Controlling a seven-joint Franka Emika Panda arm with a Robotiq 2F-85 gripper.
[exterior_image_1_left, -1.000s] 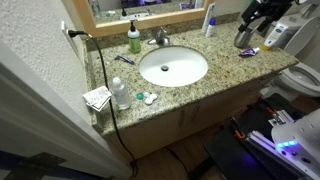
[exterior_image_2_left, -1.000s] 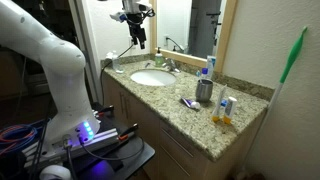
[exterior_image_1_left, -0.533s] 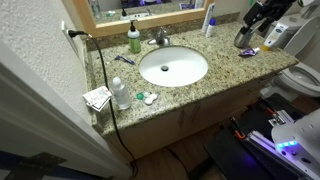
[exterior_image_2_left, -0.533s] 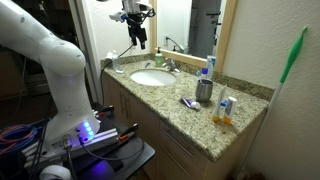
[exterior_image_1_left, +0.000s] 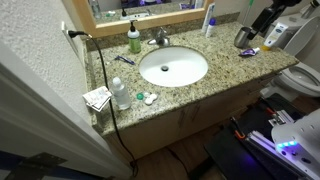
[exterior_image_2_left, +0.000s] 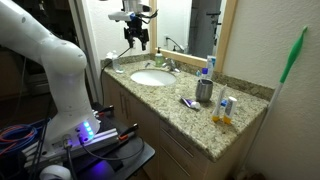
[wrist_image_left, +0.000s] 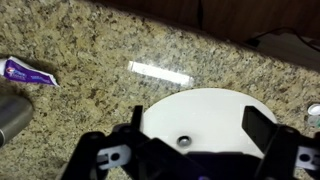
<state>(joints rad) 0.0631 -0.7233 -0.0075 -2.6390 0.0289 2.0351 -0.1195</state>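
— What is shown at the bathroom counter (exterior_image_1_left: 228, 72)?

— The gripper (exterior_image_2_left: 137, 34) is pictured above the sink (wrist_image_left: 205, 112), its jaws spread wide and nothing pinched between them.

— How much is judged done?

— Nothing, by appearances. The toothpaste tube (wrist_image_left: 27, 72) is seen lying flat on the counter beside the sink, the metal cup (wrist_image_left: 7, 118) just beyond it; neither is touched.

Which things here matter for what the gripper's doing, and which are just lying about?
In hand: gripper, open and holding nothing; sink, framed between its fingers in the wrist view; purple tube and metal cup nearby.
Lying about: green soap bottle, small clear bottle, black cord.
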